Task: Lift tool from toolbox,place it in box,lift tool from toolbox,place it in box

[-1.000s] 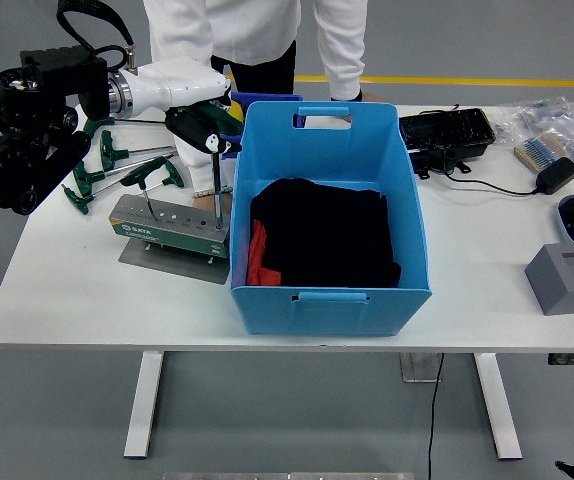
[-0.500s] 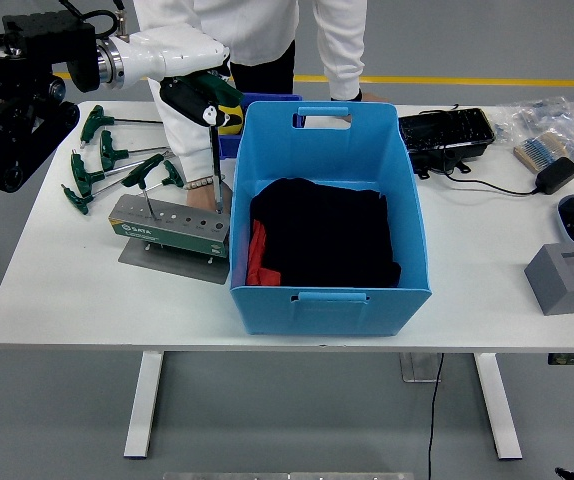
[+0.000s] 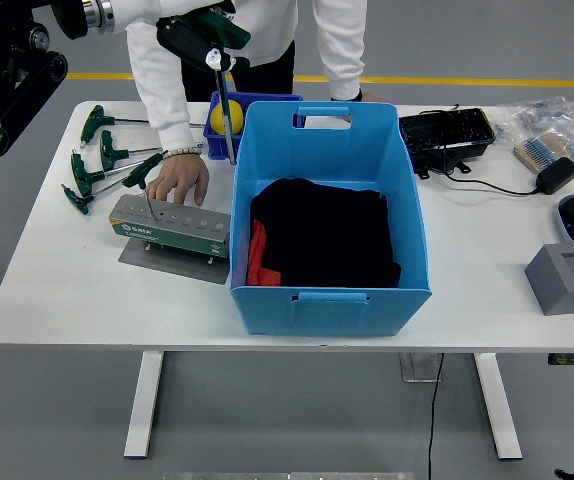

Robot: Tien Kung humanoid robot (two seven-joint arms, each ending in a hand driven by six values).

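A white counter (image 3: 87,280) stands on grey floor crossed by a yellow line. The left hand (image 3: 199,35), fingers clamped on a T-handle tool (image 3: 225,110), holds it above the blue box (image 3: 329,205), left of its rim. A person's hand (image 3: 179,178) presses the toolbox (image 3: 170,228) left of the box.

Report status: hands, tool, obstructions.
Left hand shut on tool, lifted clear of holder. Right hand not in view. Person's hand resting at holder; blue box open.
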